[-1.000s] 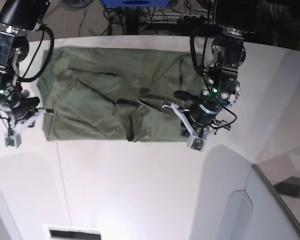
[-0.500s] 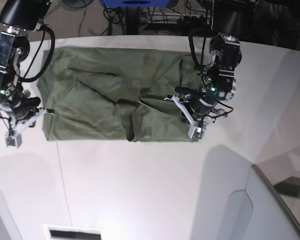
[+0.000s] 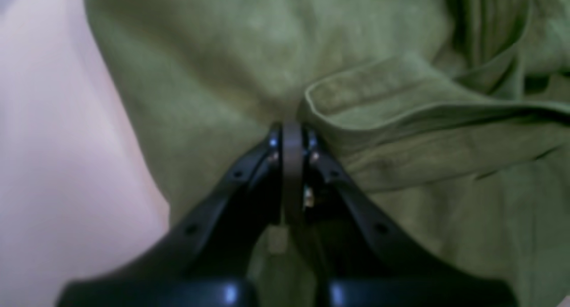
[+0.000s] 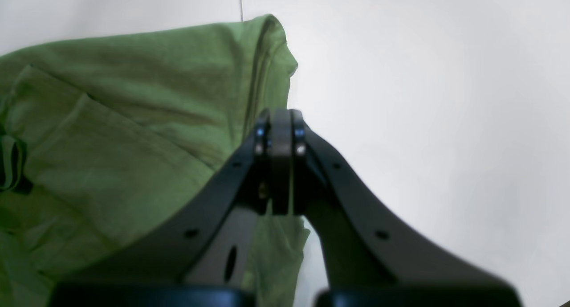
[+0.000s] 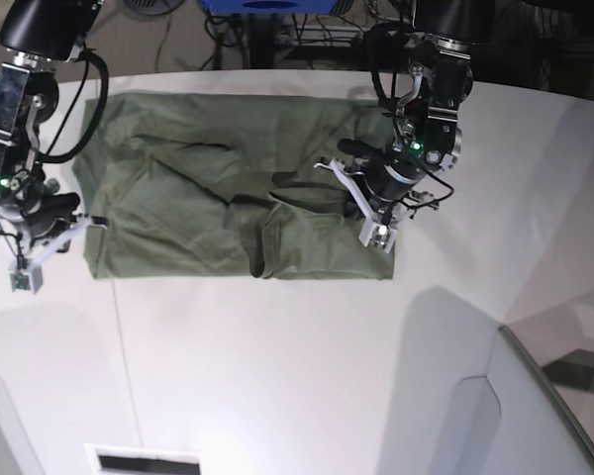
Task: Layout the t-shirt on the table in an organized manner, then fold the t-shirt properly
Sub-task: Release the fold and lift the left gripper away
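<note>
One t-shirt point(image 5: 228, 188) on table point(image 5: 277, 366); two arms; left gripper point(image 3: 291, 133) jaws together above cloth fold; right gripper point(image 4: 279, 120) jaws together beside shirt edge

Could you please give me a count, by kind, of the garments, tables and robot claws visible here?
Green t-shirt: 1
White table: 1
Robot claws, left claw and right claw: 2
Total: 4

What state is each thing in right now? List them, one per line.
t-shirt: spread flat on the table, wrinkled, a fold bunched near its middle.
table: bare white surface showing around the shirt.
left tool: shut, over the shirt.
right tool: shut, at the shirt's edge.
</note>
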Controlling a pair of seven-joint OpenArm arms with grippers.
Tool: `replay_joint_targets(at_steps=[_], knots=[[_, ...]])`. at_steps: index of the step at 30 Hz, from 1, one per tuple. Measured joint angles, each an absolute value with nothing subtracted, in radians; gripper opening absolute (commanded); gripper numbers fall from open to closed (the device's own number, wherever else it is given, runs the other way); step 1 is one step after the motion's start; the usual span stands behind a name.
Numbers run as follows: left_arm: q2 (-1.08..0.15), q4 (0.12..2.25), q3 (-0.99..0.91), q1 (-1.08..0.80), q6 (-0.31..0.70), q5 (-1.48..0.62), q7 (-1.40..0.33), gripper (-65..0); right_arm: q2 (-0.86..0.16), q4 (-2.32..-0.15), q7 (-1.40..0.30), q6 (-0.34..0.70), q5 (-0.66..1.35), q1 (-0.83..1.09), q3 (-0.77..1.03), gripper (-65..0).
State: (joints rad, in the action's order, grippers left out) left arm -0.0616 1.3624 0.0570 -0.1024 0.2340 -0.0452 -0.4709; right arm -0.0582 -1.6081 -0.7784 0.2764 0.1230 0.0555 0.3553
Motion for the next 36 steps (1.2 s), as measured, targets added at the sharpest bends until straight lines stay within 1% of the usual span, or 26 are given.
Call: replay_joint_targets(at_steps=[7, 15, 18, 19, 24, 25, 27, 31, 34, 36], knots=[[-0.07, 1.378, 0.197, -0.126, 0.232, -0.04, -0.471, -65.0, -0.058, -1.608, -0.778, 0.276, 0.123, 0.056, 0.355, -65.0], [-0.071, 1.519, 0.376, -0.197, 0.231, -0.044, -0.476, -65.0, -0.06, -1.608, -0.779, 0.276, 0.123, 0.056, 0.355, -65.0], [-0.073, 1.554, 0.446, -0.2, 0.234, -0.042, -0.533, -65.0, -0.06, -1.608, -0.778, 0.277, 0.124, 0.056, 0.355, -65.0], [-0.073, 1.56, 0.477, -0.199, 0.24, -0.041, -0.544, -65.0, -0.06, -1.608, -0.778, 0.276, 0.123, 0.055, 0.355, -65.0], [-0.102, 1.622, 0.605, -0.198, 0.357, -0.045, -0.56, -65.0, -0.06, -1.608, -0.78, 0.276, 0.123, 0.044, 0.355, -65.0], [-0.109, 1.643, 0.61, -0.2, 0.371, -0.044, -0.562, -65.0, -0.059, -1.608, -0.779, 0.276, 0.123, 0.042, 0.355, -65.0], [-0.125, 1.692, 0.599, -0.202, 0.366, -0.044, -0.566, -65.0, -0.057, -1.608, -0.78, 0.276, 0.125, 0.044, 0.348, -65.0], [-0.153, 1.741, 0.432, -0.202, 0.263, -0.049, -0.558, -65.0, -0.065, -1.613, -0.859, 0.272, 0.119, 0.051, 0.189, -65.0], [-0.163, 1.679, 0.294, -0.188, 0.239, -0.037, -0.55, -65.0, -0.044, -1.616, -0.854, 0.285, 0.134, 0.044, 0.128, -65.0], [-0.169, 1.619, 0.263, -0.173, 0.234, -0.029, -0.571, -65.0, -0.029, -1.614, -0.854, 0.276, 0.123, 0.039, 0.126, -65.0]])
